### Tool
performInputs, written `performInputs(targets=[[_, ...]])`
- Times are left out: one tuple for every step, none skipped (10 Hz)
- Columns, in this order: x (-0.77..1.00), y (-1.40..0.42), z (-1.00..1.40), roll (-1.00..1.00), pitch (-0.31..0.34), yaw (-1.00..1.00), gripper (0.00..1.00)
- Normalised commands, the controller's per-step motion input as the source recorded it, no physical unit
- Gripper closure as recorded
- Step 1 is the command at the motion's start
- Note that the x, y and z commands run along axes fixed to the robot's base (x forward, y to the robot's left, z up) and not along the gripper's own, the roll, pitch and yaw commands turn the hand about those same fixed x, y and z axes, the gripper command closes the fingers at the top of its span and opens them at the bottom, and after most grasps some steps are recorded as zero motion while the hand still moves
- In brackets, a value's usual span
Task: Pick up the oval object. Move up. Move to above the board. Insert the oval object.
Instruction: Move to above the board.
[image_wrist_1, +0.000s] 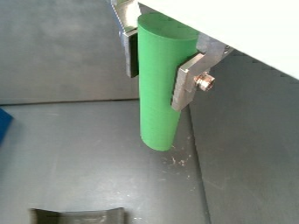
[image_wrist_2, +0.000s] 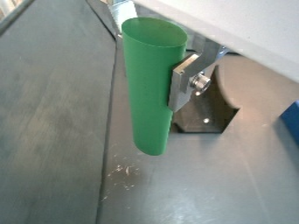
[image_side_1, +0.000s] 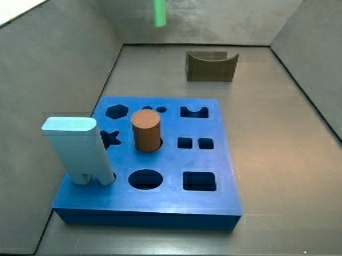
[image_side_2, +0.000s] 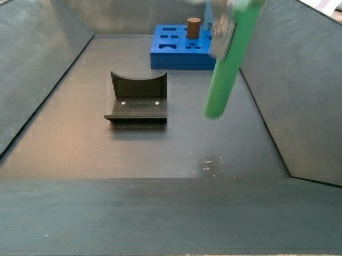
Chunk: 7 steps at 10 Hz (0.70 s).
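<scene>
Fingers (image_wrist_1: 191, 80) of the gripper (image_wrist_1: 162, 66) were clamped on the oval object (image_wrist_1: 160, 87), upright above the floor's far edge; the board (image_side_1: 160, 150) lay well apart.

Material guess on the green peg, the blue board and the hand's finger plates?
Oval object, held clear of the floor by the hand: likely plastic, uniform bright green, smooth matte sides. Board: probably plastic too, solid blue, clean-edged cut-outs, faint sheen. Fingers: metal by the look, flat silver plates with a screw head.
</scene>
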Motion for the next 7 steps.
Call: performInputs(targets=[[-0.06,-0.22,1.0,0.1,0.058,0.04,1.0],[-0.06,-0.2,1.0,0.09,0.062,0.04,1.0],[-0.05,-0.18,1.0,0.09,0.065,0.03,1.0],[-0.05,-0.16,1.0,0.09,0.073,0.04,1.0],[-0.04,-0.14,1.0,0.08,0.082,0.03,1.0],[-0.02,-0.09,0.86,0.09,0.098,0.04,1.0],[-0.01,-0.06,0.72,0.08,0.107,0.04,1.0]])
